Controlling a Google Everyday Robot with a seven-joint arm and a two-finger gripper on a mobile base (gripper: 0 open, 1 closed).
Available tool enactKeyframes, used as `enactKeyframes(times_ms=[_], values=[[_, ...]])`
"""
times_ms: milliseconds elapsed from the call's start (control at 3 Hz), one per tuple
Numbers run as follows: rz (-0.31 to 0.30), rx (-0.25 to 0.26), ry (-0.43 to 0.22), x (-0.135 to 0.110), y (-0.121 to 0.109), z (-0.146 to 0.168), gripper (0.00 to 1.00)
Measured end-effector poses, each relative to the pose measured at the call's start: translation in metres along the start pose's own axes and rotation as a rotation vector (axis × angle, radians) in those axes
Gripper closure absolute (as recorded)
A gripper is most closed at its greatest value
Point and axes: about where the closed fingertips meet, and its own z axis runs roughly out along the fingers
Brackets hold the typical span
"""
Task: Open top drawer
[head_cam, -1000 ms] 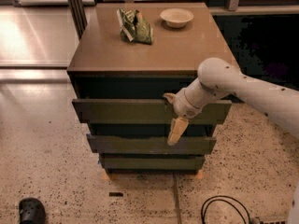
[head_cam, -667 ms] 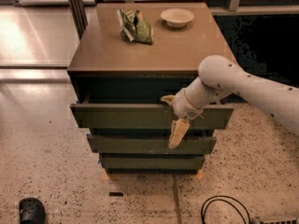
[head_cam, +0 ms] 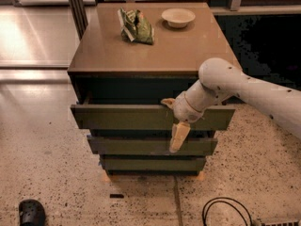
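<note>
Single-arm rig at a drawer cabinet. The top drawer (head_cam: 122, 117) sits directly under the near edge of the worktop (head_cam: 155, 55). Its dark olive front now projects a little farther beyond that edge than it does a second earlier, and the dark slot between front and worktop is slightly wider. The pincer (head_cam: 177, 128) has travelled outward with it, keeping its place on the front's upper lip, below the near edge and right of its middle. One pale part lies over the lip and the rest hangs down across the front toward the second drawer (head_cam: 117, 146). The pincer is not clenched on the lip but only hooked over it, open. The white arm (head_cam: 244, 86) reaches in from the right, past the near right corner.

Reading: the pull is under way and the drawer is part open (the tray inside is not yet visible), so the task appears roughly midway. Further straight outward travel seems needed.

On the worktop, a crumpled green bag (head_cam: 136, 26) lies toward the far edge, left of centre. A pale bowl (head_cam: 178, 17) stands near the far edge, right of centre. Neither shifts with the pull.
</note>
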Motion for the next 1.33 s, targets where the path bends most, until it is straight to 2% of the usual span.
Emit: enactKeyframes(times_ms=[333, 667, 1000, 1333], values=[[-0.015, -0.046, 0.009, 0.000, 0.016, -0.003, 0.00], [-0.015, -0.046, 0.009, 0.000, 0.016, -0.003, 0.00], [-0.047, -0.076, -0.002, -0.003, 0.026, 0.004, 0.00], [-0.067, -0.119, -0.013, -0.006, 0.064, 0.003, 0.00]])
